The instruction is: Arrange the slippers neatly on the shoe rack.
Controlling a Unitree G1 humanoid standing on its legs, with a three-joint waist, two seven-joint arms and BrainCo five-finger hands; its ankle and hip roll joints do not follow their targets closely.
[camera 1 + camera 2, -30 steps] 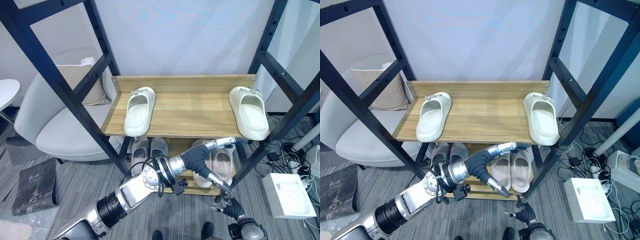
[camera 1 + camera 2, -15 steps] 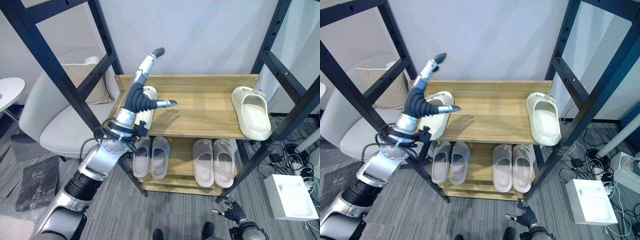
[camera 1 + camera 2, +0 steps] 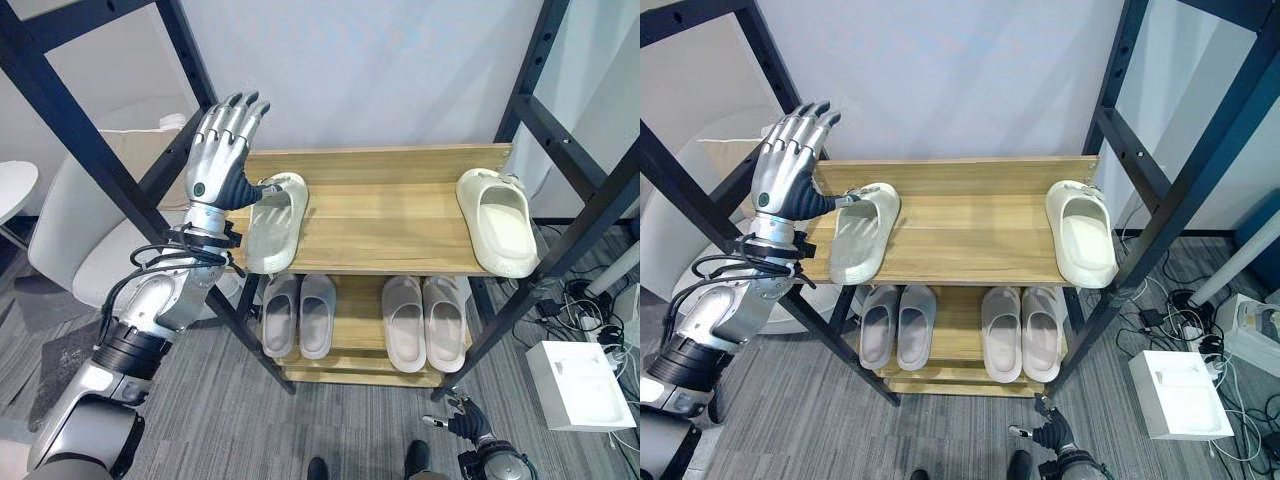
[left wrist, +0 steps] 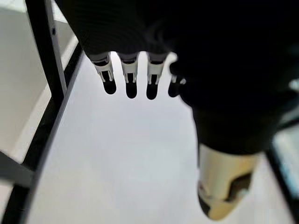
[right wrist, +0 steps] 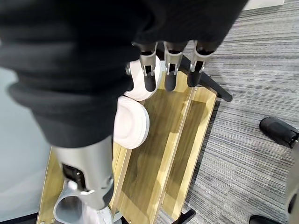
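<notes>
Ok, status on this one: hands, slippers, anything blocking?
Left hand open, raised beside the left cream foam slipper, which is flat on the wooden top shelf. Right hand low near floor, open. Right cream slipper flat at shelf's far end. Nothing between them.

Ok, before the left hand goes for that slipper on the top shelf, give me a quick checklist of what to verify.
1. Left hand open, fingers straight: ok.
2. Left hand holding nothing: ok.
3. Left slipper on the top shelf: ok, at its left edge.
4. Slippers paired: not ok, the right slipper sits at the far end.
5. Shelf space between them free: ok.
6. Right hand out of the way: ok, low near the floor.
</notes>
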